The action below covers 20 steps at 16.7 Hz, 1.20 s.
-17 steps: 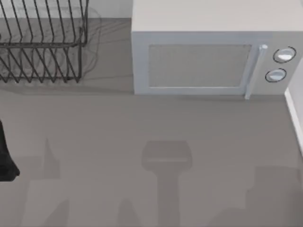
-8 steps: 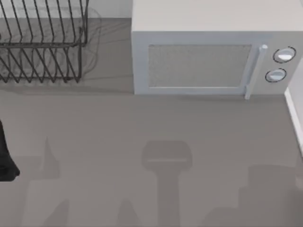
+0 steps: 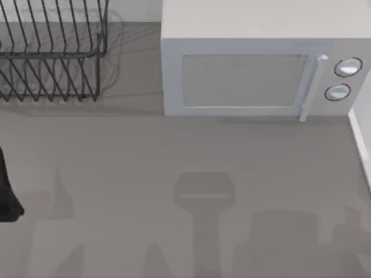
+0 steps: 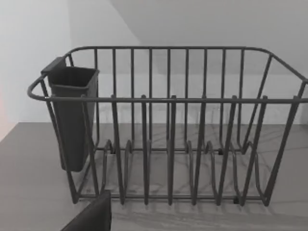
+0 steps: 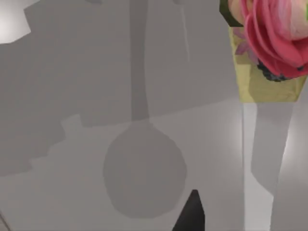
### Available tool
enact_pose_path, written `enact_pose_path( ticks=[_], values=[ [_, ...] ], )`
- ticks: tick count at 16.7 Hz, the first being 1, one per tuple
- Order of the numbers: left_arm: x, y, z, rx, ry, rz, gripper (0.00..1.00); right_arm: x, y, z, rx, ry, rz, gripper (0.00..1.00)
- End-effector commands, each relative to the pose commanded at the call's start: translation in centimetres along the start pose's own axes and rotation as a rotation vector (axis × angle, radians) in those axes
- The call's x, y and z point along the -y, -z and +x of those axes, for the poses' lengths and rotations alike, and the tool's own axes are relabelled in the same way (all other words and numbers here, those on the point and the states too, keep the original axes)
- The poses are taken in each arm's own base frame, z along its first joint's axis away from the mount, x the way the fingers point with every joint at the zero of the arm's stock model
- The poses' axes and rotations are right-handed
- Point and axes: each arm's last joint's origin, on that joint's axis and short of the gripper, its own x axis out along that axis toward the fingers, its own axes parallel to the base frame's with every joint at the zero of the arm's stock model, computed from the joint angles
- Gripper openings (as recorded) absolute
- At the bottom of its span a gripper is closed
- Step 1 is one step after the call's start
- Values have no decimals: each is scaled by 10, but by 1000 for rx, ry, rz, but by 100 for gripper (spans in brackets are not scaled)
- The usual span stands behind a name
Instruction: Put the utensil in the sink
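The left arm (image 3: 7,194) is sitting parked at the left edge of the bench (image 3: 127,156), showing in the top view as a dark shape. In its wrist view a dark corner of the left end effector (image 4: 91,217) is poking in, and it is facing the wire dish rack (image 4: 168,144), which is standing upright on the bench with a dark utensil cup (image 4: 72,115) hanging on one end. Whether this end effector is open or closed cannot be told, and it is not seen holding anything.

In the top view the dish rack is standing at the far left corner, and a white microwave (image 3: 255,69) is sitting just to its right, door closed and facing the near side.

The right end effector (image 5: 192,214) is showing as a dark tip in the right wrist view, hovering over a pale surface. How far open it is cannot be told, and it is not seen gripping anything. Just beside that tip a flat grey spoon-shaped form (image 5: 143,168) is lying; whether it is the utensil itself or only a shadow cannot be told. Its round end is lying nearest the tip, and its long, straight stem is pointing away from the end effector. A yellow pot (image 5: 267,82) carrying a pink flower (image 5: 274,33) is standing off to one side of the stem, well apart from it.
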Motion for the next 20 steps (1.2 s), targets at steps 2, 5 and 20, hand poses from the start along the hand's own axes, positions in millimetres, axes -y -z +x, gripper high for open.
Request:
enact_pose_path(
  ticks=[2, 5, 20],
  values=[
    [0, 0, 0, 0, 0, 0, 100, -1, 0, -5, 2, 10, -2, 0],
    [0, 0, 0, 0, 0, 0, 100, 0, 0, -4, 1, 5, -1, 0],
    [0, 0, 0, 0, 0, 0, 100, 183, -42, -32, -18, -75, -43, 0]
  ],
)
